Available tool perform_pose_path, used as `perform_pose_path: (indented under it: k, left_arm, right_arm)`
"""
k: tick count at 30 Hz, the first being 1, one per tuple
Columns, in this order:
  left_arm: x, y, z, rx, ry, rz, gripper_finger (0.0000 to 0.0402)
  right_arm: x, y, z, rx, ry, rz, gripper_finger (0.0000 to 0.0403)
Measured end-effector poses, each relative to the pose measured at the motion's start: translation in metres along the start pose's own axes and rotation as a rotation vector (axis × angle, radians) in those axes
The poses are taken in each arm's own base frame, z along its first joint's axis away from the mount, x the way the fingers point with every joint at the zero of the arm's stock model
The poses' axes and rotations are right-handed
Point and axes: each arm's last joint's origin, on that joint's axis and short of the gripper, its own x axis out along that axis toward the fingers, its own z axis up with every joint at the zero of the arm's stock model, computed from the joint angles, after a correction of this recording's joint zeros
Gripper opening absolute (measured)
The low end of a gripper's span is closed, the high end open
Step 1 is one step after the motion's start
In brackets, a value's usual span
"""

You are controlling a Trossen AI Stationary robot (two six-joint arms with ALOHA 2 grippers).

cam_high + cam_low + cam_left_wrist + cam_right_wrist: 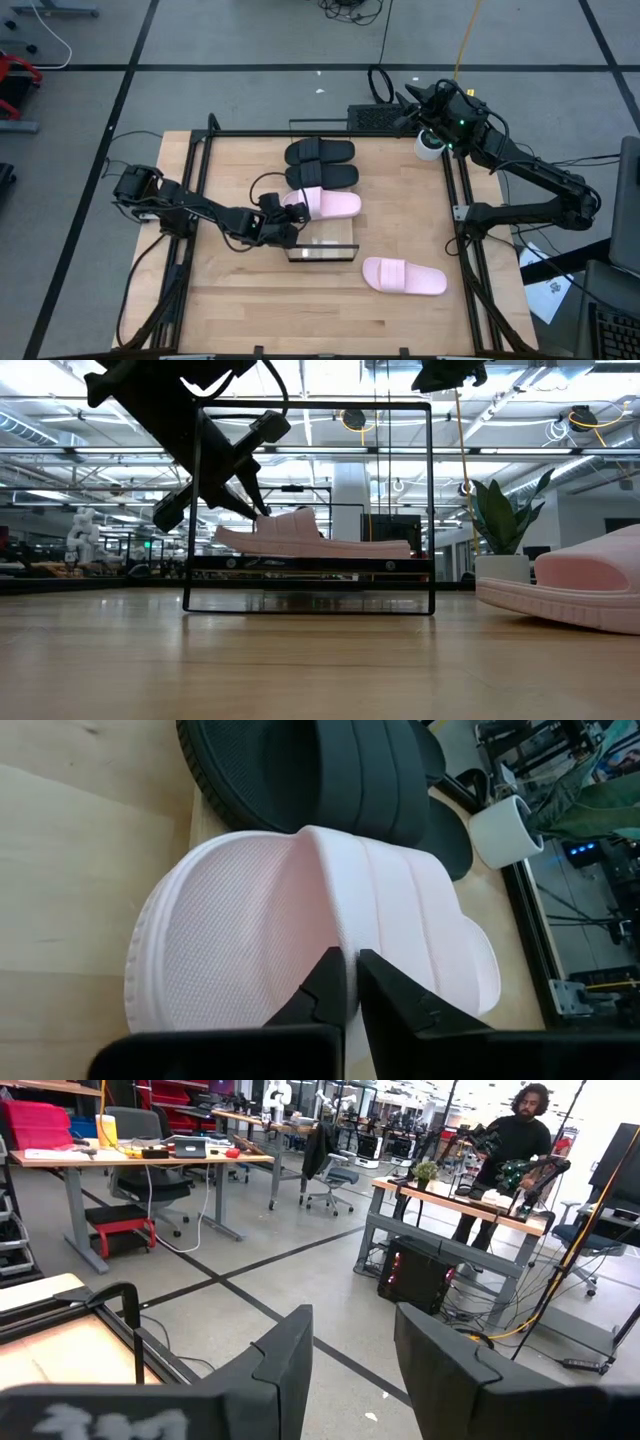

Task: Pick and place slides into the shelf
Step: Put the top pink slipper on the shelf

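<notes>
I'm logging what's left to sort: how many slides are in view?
4. Two black slides lie side by side at the table's far middle; one pink slide sits beside them in the left tool; another pink slide lies alone, nearer right.

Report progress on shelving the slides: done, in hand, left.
Done: two black slides lie side by side on the shelf. In hand: the left gripper pinches the strap of a pink slide beside them, jaws nearly shut. Left: the other pink slide lies on the table. The right gripper waits off the table's far corner, open.
</notes>
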Motion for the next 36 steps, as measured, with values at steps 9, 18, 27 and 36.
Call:
perform_pose_path:
  k: [9,18,27,36]
  left_arm:
    - [0.0,0.0002,-0.0011,0.001,0.033,0.005,0.0043]
    - [0.0,0.0004,-0.0012,0.003,0.034,0.007,0.0069]
    - [0.0028,0.0009,0.002,0.002,0.016,0.018,0.0074]
    - [0.0035,0.0009,0.003,0.0,0.005,0.018,0.0074]
  right_arm:
    - [0.0,0.0,0.0,0.0,0.0,0.0,0.0134]
    - [0.0,0.0,0.0,0.001,0.0,0.0,0.0134]
    - [0.0,0.0001,0.0,0.0,0.0,0.002,0.0134]
    - [0.0,0.0001,-0.0001,-0.003,0.0,0.003,0.0134]
